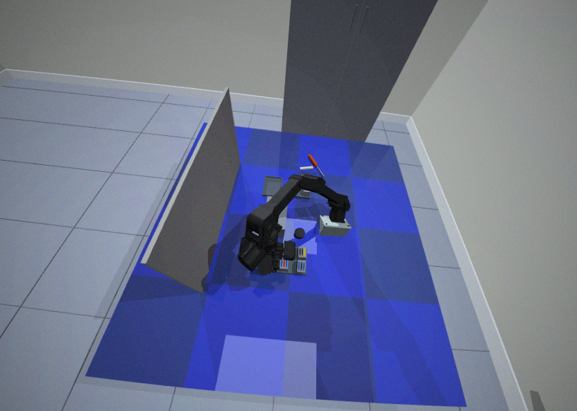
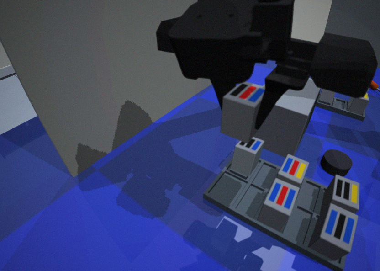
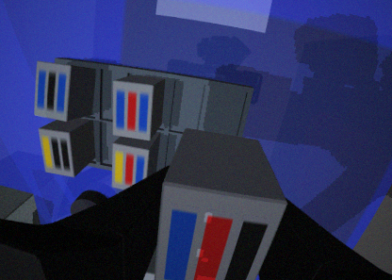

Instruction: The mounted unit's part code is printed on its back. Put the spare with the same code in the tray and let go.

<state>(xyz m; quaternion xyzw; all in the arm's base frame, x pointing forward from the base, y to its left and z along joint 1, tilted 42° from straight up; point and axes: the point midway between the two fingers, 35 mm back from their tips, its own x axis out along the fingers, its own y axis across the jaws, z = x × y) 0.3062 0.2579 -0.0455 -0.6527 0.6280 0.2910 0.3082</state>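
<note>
My gripper [image 2: 239,114] [image 3: 214,182] is shut on a grey spare with black, red and blue stripes [image 2: 236,120] [image 3: 223,162], held upright above the spares rack [image 2: 225,188] [image 3: 226,109]. The rack holds several other striped spares: black-black-blue [image 2: 246,160], blue-red-yellow [image 2: 293,168] [image 3: 129,167], blue-red-blue [image 2: 281,197] [image 3: 132,110], black-black-yellow [image 2: 346,192] [image 3: 57,152] and blue-black-blue [image 2: 340,226] [image 3: 52,90]. The shallow grey tray [image 1: 272,188] is empty in the top view. The mounted unit's printed back cannot be made out.
A large grey block [image 1: 282,216] [image 2: 283,126] stands between rack and tray. A black puck [image 1: 299,233] [image 2: 336,162] lies beside it. A second small rack [image 2: 340,112] holds two units. A tall panel [image 1: 200,197] [image 2: 92,62] walls one side. An orange screwdriver [image 1: 312,160] and white stick [image 1: 306,168] lie behind.
</note>
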